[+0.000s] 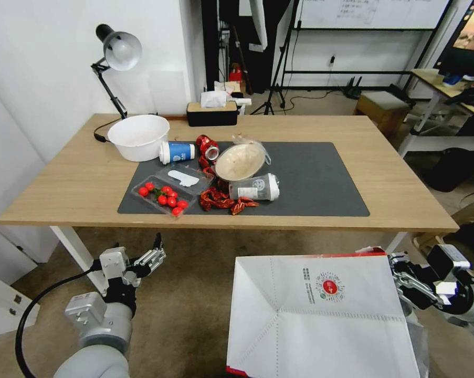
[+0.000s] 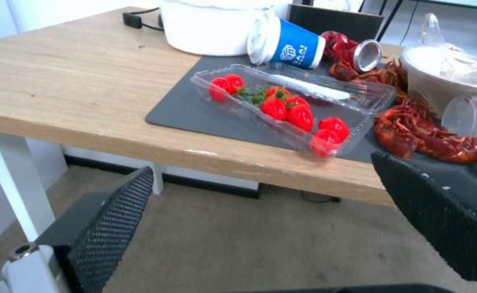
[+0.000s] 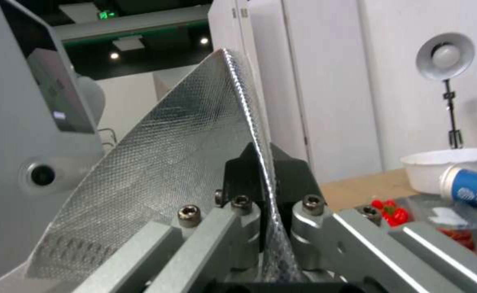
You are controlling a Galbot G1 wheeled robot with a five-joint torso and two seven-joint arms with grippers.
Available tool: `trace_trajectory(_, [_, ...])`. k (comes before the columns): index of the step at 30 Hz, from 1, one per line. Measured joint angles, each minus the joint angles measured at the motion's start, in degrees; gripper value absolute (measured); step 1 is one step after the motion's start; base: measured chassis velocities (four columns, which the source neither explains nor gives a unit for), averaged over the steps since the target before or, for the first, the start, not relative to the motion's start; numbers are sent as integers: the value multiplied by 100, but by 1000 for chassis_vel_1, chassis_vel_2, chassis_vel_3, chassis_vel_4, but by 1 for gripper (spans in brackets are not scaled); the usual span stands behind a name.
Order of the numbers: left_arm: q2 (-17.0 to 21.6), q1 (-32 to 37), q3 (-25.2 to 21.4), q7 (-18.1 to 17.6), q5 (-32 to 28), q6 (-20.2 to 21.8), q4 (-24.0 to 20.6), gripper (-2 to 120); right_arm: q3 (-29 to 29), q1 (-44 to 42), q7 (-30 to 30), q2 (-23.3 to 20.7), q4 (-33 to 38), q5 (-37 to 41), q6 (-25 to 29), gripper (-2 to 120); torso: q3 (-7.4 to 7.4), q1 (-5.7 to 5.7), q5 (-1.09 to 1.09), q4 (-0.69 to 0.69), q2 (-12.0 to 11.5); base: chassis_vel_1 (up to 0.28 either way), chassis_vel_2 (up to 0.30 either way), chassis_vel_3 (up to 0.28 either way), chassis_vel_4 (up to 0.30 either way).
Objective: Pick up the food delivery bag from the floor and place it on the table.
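Note:
The food delivery bag [image 1: 320, 315], white with a round red logo and a red top edge, hangs in front of me at the lower right, off the floor [image 1: 189, 294]. My right gripper [image 1: 399, 281] is shut on the bag's right edge; in the right wrist view its black pads [image 3: 285, 175] pinch the silver foil lining [image 3: 168, 183]. The bag is below and in front of the long light-wood table [image 1: 79, 178] with its dark grey mat [image 1: 320, 178]. My left gripper [image 1: 151, 257] hovers open at the lower left, just under the table's front edge, holding nothing.
On the mat's left half lie a clear tray of cherry tomatoes, a blue cup [image 1: 177, 152], a red can [image 1: 207, 147], crayfish [image 1: 221, 200], a lidded bowl [image 1: 242, 160] and a plastic cup [image 1: 255, 187]. A white bowl [image 1: 138, 136], lamp [image 1: 117, 52] and tissue box [image 1: 212, 111] stand behind. The mat's right half is bare.

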Motion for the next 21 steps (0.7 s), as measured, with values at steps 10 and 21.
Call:
trace_trajectory(10, [-33, -13, 15, 3, -4, -5, -1, 100, 208, -86, 856, -288, 530, 635, 102, 0, -9, -7, -1, 0, -16, 0, 0, 0, 0])
trace_trajectory(21, [-51, -22, 14, -7, -7, -28, -23, 100, 533, -110, 1841, -704, 1091, 1581, 257, 0, -15, -12, 0, 0, -27, 0, 0, 0, 0])
